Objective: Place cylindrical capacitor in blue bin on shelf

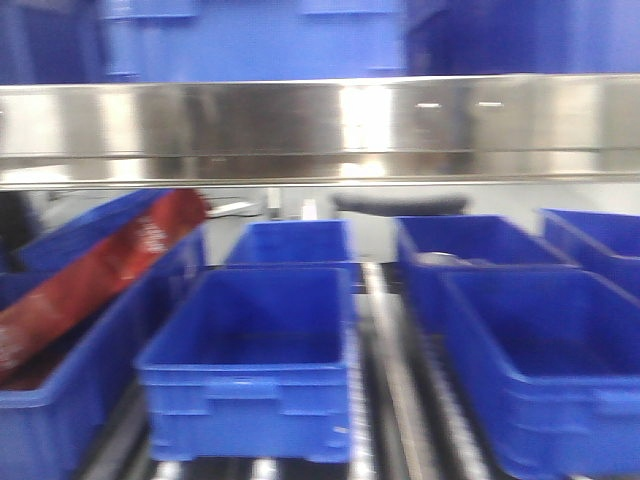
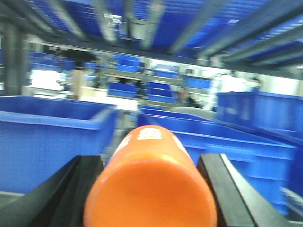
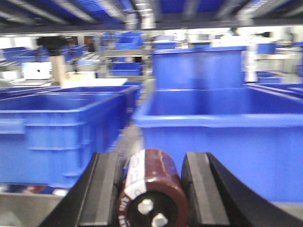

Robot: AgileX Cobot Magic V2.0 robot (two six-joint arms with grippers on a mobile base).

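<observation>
- Our right pincer (image 3: 151, 163) is clamping the cylindrical capacitor (image 3: 154, 189) between its two black fingers (image 3: 106, 189), with the jaws narrowed to the width of the body.
- We are seeing the capacitor end-on in the right wrist view: a dark brown sleeve, a pale printed band, and two silvery terminals facing the camera. It is sitting in the pincer, short of the near wall of the blue bin (image 3: 213, 132) straight ahead.
- We are also seeing another bin (image 3: 61, 127) to the left of that one.
- Our left pincer (image 2: 150, 163) is squeezing an orange tapered piece (image 2: 151, 198) with white print.
- In the front view we are looking at the shelf (image 1: 385, 340), with its shiny steel rail (image 1: 320, 125) crossing above rows of blue bins (image 1: 250, 370).
- We are noticing a long red-brown object (image 1: 100, 270) lying aslant in the leftmost bin (image 1: 40, 430).
</observation>
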